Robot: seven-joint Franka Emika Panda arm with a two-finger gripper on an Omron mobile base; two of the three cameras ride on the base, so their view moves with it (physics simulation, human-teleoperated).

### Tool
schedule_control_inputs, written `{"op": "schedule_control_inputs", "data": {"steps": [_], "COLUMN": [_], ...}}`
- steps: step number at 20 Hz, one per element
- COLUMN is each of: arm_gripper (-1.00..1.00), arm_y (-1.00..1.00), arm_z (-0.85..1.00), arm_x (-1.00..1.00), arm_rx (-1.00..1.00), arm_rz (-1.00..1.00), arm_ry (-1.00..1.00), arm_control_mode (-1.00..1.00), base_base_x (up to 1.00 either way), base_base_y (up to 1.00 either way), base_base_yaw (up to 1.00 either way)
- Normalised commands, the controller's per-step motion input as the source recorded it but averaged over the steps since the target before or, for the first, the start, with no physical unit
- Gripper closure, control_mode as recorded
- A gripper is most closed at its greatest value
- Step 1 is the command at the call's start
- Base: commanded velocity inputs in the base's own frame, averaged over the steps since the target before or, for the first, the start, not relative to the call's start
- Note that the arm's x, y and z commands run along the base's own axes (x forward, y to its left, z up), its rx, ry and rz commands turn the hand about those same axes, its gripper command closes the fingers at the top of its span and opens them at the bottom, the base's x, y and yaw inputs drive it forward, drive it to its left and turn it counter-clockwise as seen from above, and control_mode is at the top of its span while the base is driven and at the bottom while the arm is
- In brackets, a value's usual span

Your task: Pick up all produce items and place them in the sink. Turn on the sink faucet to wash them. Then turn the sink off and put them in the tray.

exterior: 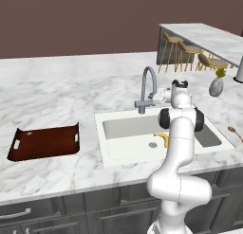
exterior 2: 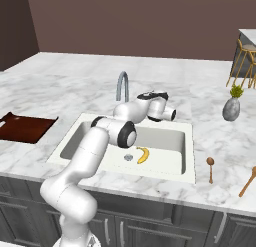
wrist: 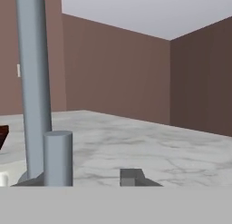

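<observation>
- Banana [exterior: 163, 139], small, curved, yellow with darker tips, lies on the floor of the sink [exterior: 124, 126], just beside the round metal drain [exterior: 153, 145]; in the right base view it sits to the right of the drain, nothing touching it
- Sink a white recessed basin set in grey-veined marble counter [exterior: 57, 100]
- Faucet [exterior: 148, 88], grey gooseneck, stands at the sink's back rim, spout arched over the basin
- Arm reaches forward over the basin; hand held level at the faucet's base, on its right as the left base view shows it
- Gripper [exterior 2: 171, 114] sits close by the base of the faucet; jaws hidden behind the white hand in both base views, so cannot tell whether clenched or released, or whether anything is between them
- Hand view: the tall grey faucet stem [wrist: 32, 82] rises at left, a shorter grey cylinder [wrist: 58, 157] just in front of it, a small grey block [wrist: 132, 177] low at centre; contact with any of these cannot be made out
- Tray [exterior: 45, 141], dark reddish-brown wood with upturned ends and white handle cut-outs, rests on the counter left of the sink, well apart from the banana
- Grey vase with a green sprig [exterior: 217, 85] on the counter right of the sink; two wooden spoons [exterior 2: 210, 169] near the front edge on that side
- Bar stools [exterior: 185, 53] at a raised counter in the far right background
</observation>
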Motion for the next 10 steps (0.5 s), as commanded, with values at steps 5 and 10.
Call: {"op": "schedule_control_inputs", "data": {"steps": [5,10], "arm_gripper": [1.0,1.0], "arm_y": [-0.01,-0.07], "arm_z": [0.0,0.0], "arm_x": [0.0,0.01], "arm_rx": [0.0,0.01], "arm_rz": [-0.02,-0.07], "arm_ry": [0.04,0.08], "arm_control_mode": [-1.0,-1.0], "base_base_x": [0.0,0.0], "base_base_y": [0.0,0.0], "base_base_yaw": [0.0,0.0]}}
